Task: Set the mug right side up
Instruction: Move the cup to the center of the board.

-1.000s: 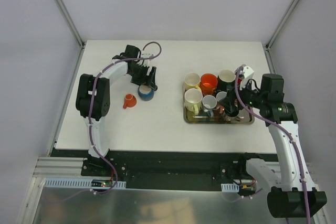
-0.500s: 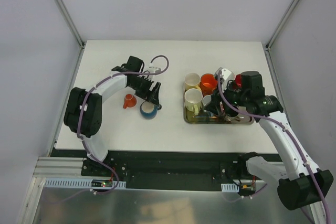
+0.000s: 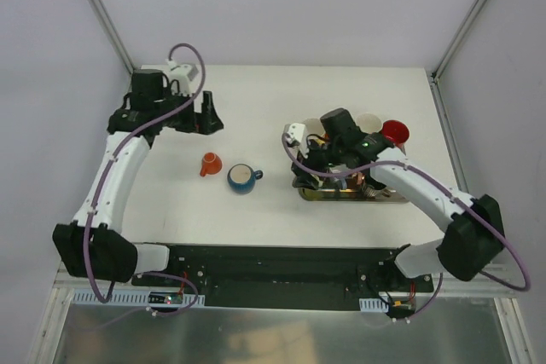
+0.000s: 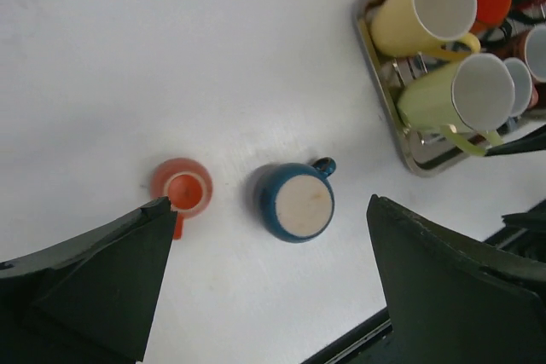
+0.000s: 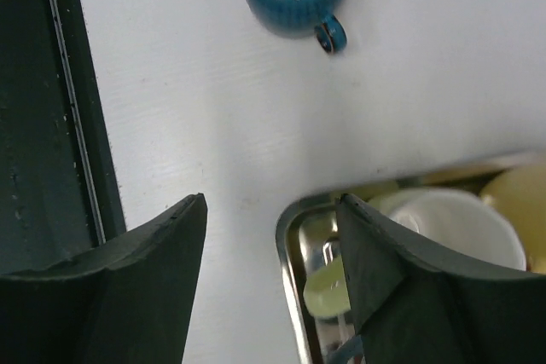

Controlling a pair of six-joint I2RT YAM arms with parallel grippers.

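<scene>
Blue mug (image 4: 296,202) stands upside down on the table (image 4: 213,57), left fingers (image 4: 85,279) and right fingers (image 5: 128,279) spread apart.

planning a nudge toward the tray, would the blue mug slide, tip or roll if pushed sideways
The blue mug stands upside down on the table and looks squat and wide, so it would probably slide rather than tip or roll. It looks like glazed ceramic: likely rigid, fairly heavy, breakable. A push on its handle would probably spin it.
</scene>
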